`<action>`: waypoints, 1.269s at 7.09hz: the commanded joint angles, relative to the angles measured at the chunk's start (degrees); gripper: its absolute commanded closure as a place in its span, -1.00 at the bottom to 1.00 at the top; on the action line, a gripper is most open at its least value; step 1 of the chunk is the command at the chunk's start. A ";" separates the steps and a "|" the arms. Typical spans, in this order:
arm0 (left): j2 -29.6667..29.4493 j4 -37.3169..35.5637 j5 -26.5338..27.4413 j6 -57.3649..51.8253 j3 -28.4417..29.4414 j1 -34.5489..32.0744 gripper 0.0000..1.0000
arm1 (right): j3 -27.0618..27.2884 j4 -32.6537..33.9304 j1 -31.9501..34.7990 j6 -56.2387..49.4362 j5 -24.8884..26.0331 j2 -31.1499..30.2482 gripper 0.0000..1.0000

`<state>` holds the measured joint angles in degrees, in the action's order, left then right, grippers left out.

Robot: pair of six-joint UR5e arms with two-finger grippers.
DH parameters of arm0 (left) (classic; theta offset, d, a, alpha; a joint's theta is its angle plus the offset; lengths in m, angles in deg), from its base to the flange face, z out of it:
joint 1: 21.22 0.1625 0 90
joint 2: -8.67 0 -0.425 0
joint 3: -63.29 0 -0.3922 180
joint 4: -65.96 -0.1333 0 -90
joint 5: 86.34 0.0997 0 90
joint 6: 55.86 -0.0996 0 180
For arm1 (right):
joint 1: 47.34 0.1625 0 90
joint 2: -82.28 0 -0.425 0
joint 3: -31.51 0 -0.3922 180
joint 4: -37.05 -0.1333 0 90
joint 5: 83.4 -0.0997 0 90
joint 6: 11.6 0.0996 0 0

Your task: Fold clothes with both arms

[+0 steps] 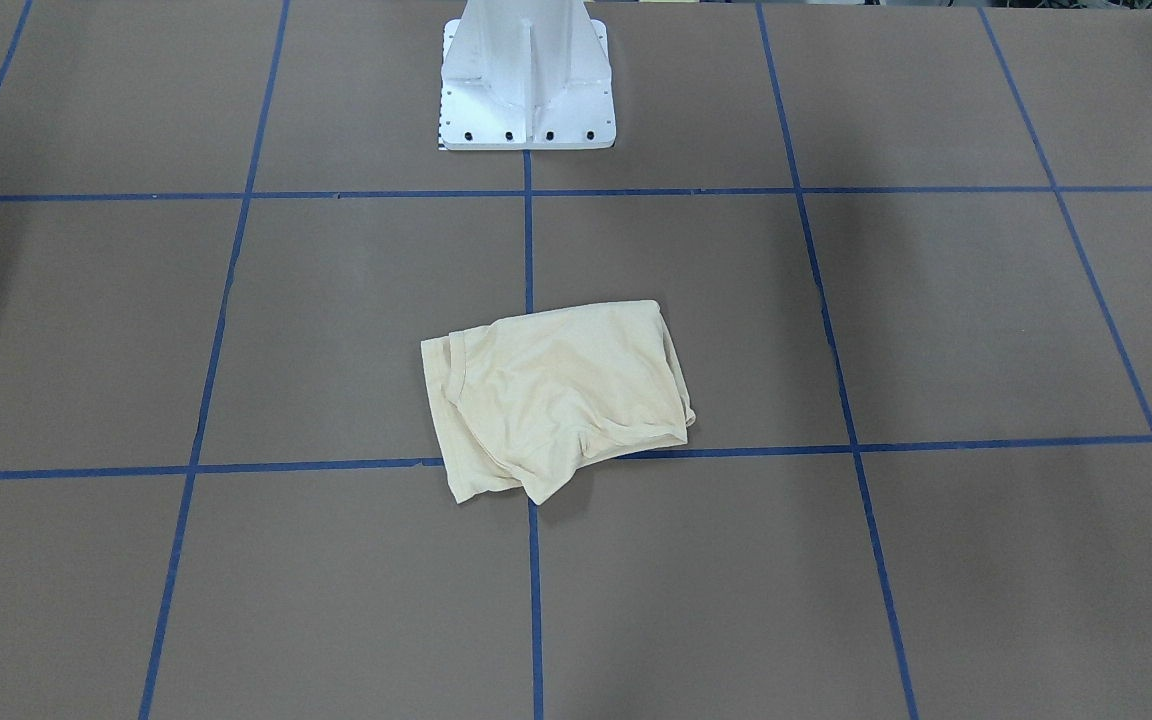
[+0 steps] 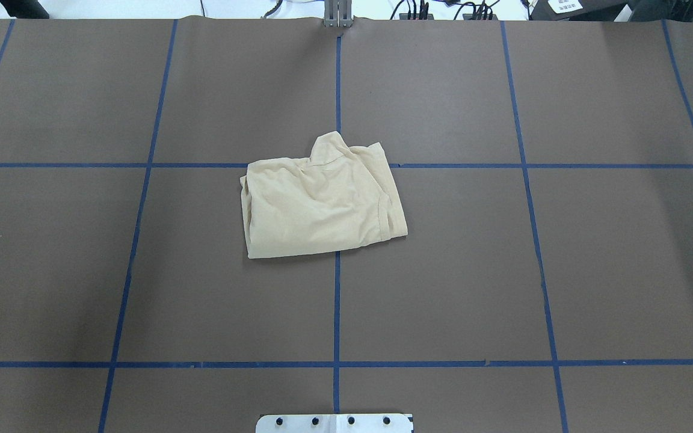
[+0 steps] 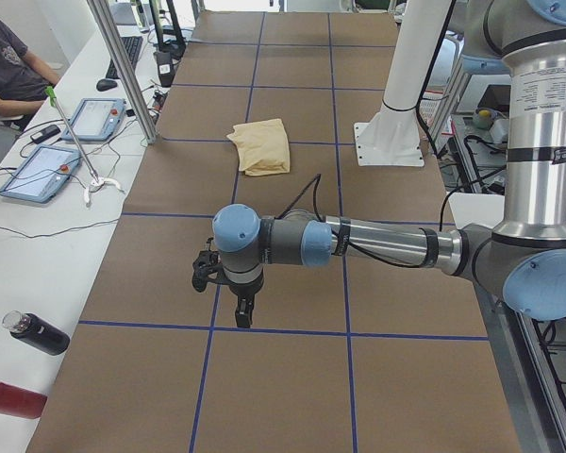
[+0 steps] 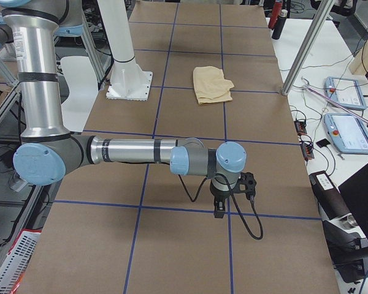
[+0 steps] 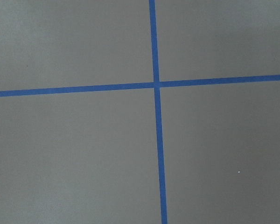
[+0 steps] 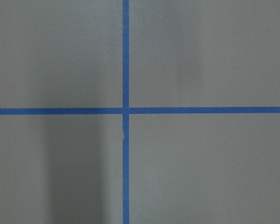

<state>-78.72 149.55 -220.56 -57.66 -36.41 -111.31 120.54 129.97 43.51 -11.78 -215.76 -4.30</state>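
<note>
The clothes are one pale cream-yellow shirt (image 1: 556,400) (image 2: 322,204), lying folded into a rumpled rectangle at the table's middle, over a blue tape crossing. Its print and label are hidden. From the table's ends it shows small and far, as the shirt (image 3: 260,146) (image 4: 211,84). My left gripper (image 3: 242,311) points down over bare table at the robot's left end, well away from the shirt. My right gripper (image 4: 219,208) hangs the same way at the opposite end. I cannot tell whether either is open or shut. Both wrist views hold only brown table and blue tape lines.
The white pedestal base (image 1: 526,90) (image 2: 334,423) stands at the robot's edge of the table. A side bench carries teach pendants (image 3: 42,170) (image 4: 349,131) and bottles (image 3: 38,332), with a metal post (image 3: 123,71) beside it. A seated person (image 3: 5,57) is at the far corner.
</note>
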 commanded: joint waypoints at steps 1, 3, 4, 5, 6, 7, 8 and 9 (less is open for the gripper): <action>-0.86 -3.86 0.10 -4.31 -0.15 0.09 -0.99 | 0.01 -0.01 0.03 0.00 0.00 0.00 -1.00; -1.56 -4.48 0.45 -5.05 0.37 0.09 -0.99 | 0.01 -0.01 0.03 0.00 0.00 0.00 -1.00; -2.00 -4.39 0.54 -5.14 0.73 0.18 -0.99 | 0.01 -0.01 0.03 0.00 0.00 0.00 -1.00; -1.74 -4.13 0.62 -6.36 0.82 0.18 -0.99 | 0.01 -0.01 0.03 0.00 0.00 0.00 -1.00; -1.13 -3.87 0.62 -8.89 1.34 0.18 -0.99 | -0.08 -0.01 0.03 0.00 0.00 0.00 -1.00; -0.95 -3.61 0.62 -9.53 2.56 0.18 -0.99 | -0.08 -0.01 0.03 0.00 0.00 0.00 -1.00; -1.04 -1.25 0.54 -12.06 5.45 0.18 -0.99 | -0.08 -0.01 -0.06 0.00 0.00 0.00 -1.00; -1.04 0.86 0.62 -12.08 6.52 0.09 -0.99 | -0.08 -0.01 -0.06 0.00 0.00 0.00 -1.00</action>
<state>-79.78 148.08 -219.97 -68.81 -31.70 -111.15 120.47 129.96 43.49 -11.78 -215.77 -4.30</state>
